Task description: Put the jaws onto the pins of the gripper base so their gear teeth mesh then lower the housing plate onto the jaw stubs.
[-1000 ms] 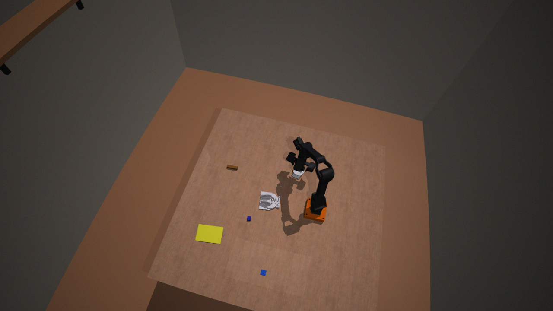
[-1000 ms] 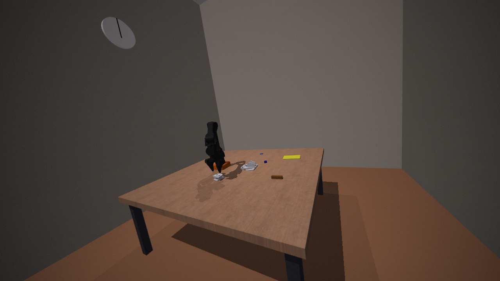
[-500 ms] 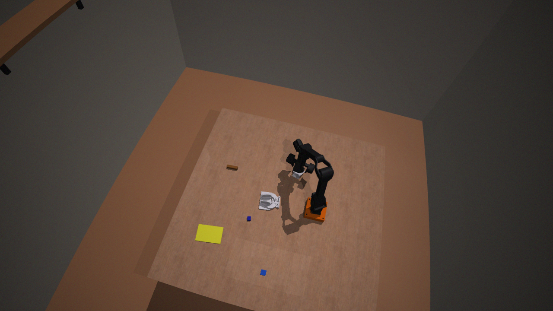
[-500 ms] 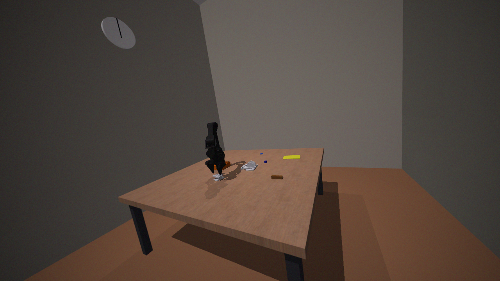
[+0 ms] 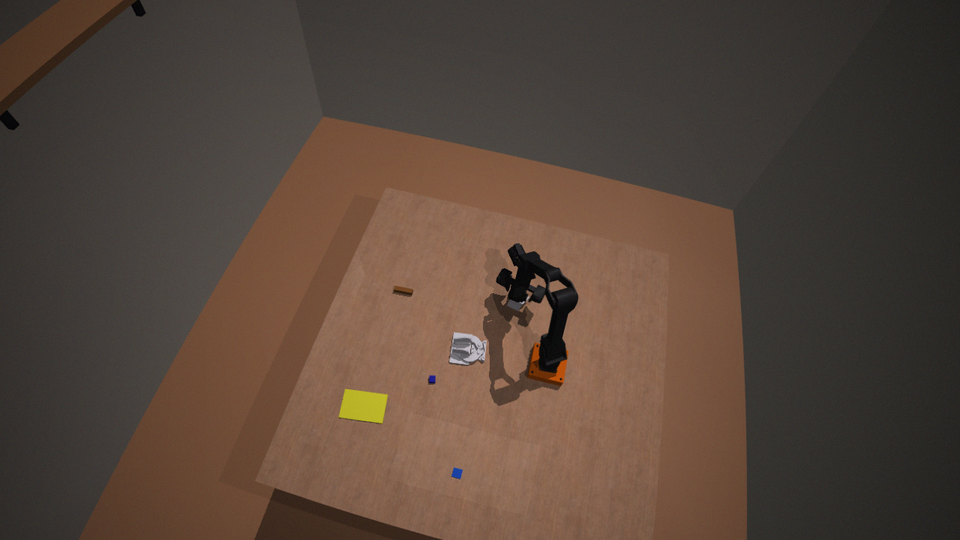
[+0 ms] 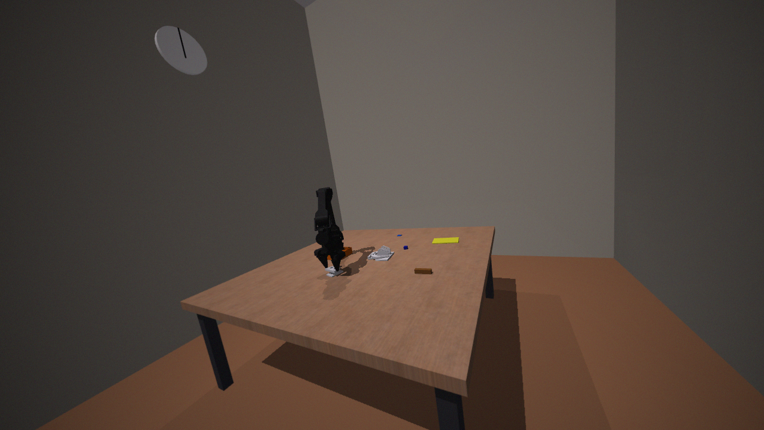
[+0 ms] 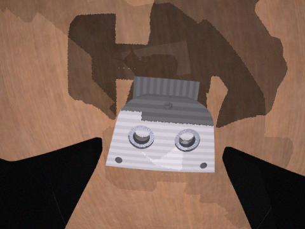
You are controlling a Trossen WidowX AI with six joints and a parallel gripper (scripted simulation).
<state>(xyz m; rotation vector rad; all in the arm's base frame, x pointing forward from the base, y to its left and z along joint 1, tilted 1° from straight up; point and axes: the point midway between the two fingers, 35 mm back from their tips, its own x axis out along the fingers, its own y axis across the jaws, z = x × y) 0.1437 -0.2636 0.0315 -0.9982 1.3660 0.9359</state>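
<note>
The white housing plate [image 5: 515, 305] [image 6: 333, 272] [image 7: 162, 127] has two round holes and small dark holes at its edge. A ribbed block shows at its far side in the wrist view. My gripper [image 6: 331, 268] [image 7: 164, 149] is open and empty. It points down just over the plate, with one finger at each side of it, apart from it in the wrist view. The white gripper base [image 5: 463, 362] [image 6: 379, 258] lies farther toward the table's middle with pale jaw parts on it. Whether their teeth mesh is too small to tell.
The orange robot base [image 5: 537, 376] stands beside the gripper base. A brown bar [image 5: 403, 290] [image 6: 422, 271], a dark blue cube [image 5: 431, 379] [image 6: 405, 247], a yellow panel [image 5: 363, 406] [image 6: 445, 240] and a blue square [image 5: 457, 473] [image 6: 399, 235] lie on the table.
</note>
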